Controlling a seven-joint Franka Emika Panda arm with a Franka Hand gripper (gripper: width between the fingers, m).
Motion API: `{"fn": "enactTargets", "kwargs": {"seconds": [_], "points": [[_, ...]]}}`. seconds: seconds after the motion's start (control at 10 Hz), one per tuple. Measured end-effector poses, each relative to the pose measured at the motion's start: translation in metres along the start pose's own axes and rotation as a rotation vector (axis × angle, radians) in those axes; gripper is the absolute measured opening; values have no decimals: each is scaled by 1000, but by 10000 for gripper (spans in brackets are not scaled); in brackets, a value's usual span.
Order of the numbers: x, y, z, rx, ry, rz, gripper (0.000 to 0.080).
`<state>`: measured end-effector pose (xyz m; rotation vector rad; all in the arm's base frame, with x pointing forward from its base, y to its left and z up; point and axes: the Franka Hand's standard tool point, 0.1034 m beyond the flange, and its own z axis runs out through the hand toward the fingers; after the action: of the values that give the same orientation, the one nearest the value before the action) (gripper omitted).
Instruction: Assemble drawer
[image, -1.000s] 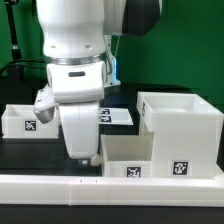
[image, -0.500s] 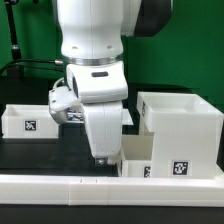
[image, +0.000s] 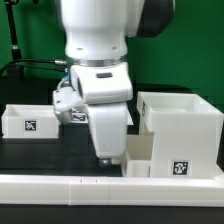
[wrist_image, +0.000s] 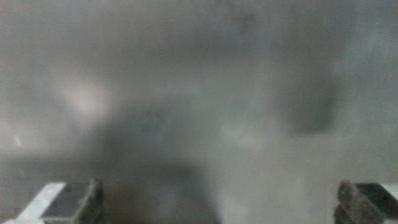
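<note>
The drawer's large white housing (image: 182, 122) stands at the exterior view's right, with a tag on its front. A small white tray (image: 143, 152) lies against its left side, with only a plain strip of its front showing. A second tray (image: 27, 120) sits at the exterior view's far left. My gripper (image: 104, 158) hangs low over the black table, right at the small tray's left end. In the wrist view the gripper (wrist_image: 214, 205) has its fingers (wrist_image: 64, 204) far apart. The space between them is a grey blur with nothing in it.
The long low white rail (image: 100, 186) runs along the front edge. The arm's body hides most of the middle of the table and the area behind it. A green wall is at the back.
The arm has moved toward the exterior view's right. The small tray has slid right with it, closer to the housing.
</note>
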<state>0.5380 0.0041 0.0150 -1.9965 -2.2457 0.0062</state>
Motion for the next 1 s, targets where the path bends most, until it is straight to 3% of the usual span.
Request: {"fn": "enactTargets", "kwargs": {"seconds": [0.3,0.6,0.8,1.0], "points": [[13,1,3,5,6,23,649],[15,2,3,9,6,56,649],[8,-2,1,9,5,56,649],[-9,-17,-1,14,1,72,649]]}}
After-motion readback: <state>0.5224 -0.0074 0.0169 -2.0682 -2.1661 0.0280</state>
